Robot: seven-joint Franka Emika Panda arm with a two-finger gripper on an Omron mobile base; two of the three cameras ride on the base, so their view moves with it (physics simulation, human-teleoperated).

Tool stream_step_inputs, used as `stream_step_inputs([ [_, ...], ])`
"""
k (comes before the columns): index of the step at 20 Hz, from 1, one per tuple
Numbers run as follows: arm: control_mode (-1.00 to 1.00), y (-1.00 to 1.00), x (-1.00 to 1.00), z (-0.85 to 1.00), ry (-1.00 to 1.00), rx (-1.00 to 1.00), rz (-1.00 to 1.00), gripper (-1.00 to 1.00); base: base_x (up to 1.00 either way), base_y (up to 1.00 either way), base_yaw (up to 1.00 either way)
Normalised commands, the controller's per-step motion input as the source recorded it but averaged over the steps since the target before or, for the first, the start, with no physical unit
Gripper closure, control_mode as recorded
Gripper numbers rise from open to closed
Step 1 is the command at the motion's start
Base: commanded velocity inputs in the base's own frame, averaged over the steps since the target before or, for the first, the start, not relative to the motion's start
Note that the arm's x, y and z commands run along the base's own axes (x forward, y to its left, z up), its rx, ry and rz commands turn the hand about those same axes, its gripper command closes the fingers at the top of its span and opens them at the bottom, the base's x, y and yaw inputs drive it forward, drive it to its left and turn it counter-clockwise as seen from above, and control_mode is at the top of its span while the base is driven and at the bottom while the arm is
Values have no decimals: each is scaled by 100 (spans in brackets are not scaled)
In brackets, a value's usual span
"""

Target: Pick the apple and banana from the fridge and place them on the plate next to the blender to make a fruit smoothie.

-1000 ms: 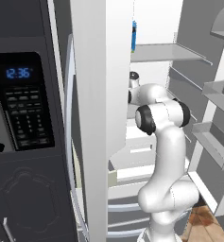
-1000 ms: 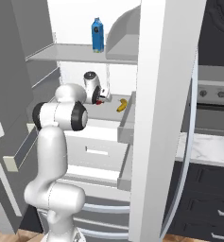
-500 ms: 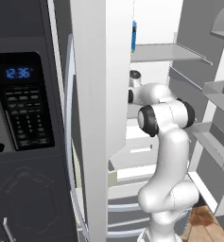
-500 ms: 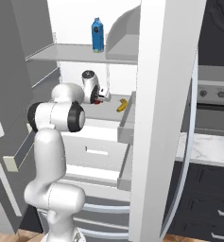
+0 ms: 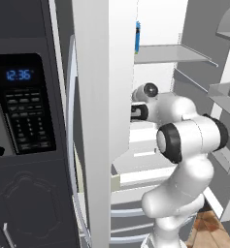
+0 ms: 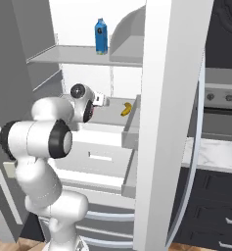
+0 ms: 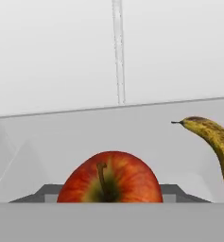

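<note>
From the left base view we see the white arm (image 5: 184,145) reaching up from the lower right into the open fridge (image 5: 106,97), its hand end tucked behind the white inner wall. A black microwave (image 5: 19,106) with blue digits sits to the left, and a blue bottle (image 5: 137,36) peeks out on the upper grey shelf (image 5: 170,54). We cannot tell from here how the pincer stands, because the wall hides it.

From the right base view we see the arm bent at the elbow, with the hand (image 6: 90,103) pointing into the fridge above a grey shelf. The banana (image 6: 127,109) lies on that shelf, near the hand and to its right, not touching it. The blue bottle stands upright on the shelf above. White drawers (image 6: 100,152) sit below the arm. The pincer tips are too small and hidden to read here.

In the hand view we see the apple (image 7: 109,178) close and centred at the bottom, stem facing us, held between the fingers of the pincer. The banana lies to its right, apart from it. The pincer is pinching the apple.
</note>
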Motion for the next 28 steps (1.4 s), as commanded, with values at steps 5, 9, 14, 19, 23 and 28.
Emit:
stream_step_inputs([
  [5,-100,0,-100,100,-7,0,0,100,0,0,0],
  [9,-100,-5,-100,100,4,0,0,100,0,0,0],
  [14,-100,-2,-100,69,22,0,0,100,0,0,0],
  [19,-100,-10,-100,15,22,0,0,100,0,0,0],
  [23,-100,-11,-100,0,8,0,0,100,0,0,0],
  [28,-100,0,-88,0,0,0,4,100,0,0,0],
])
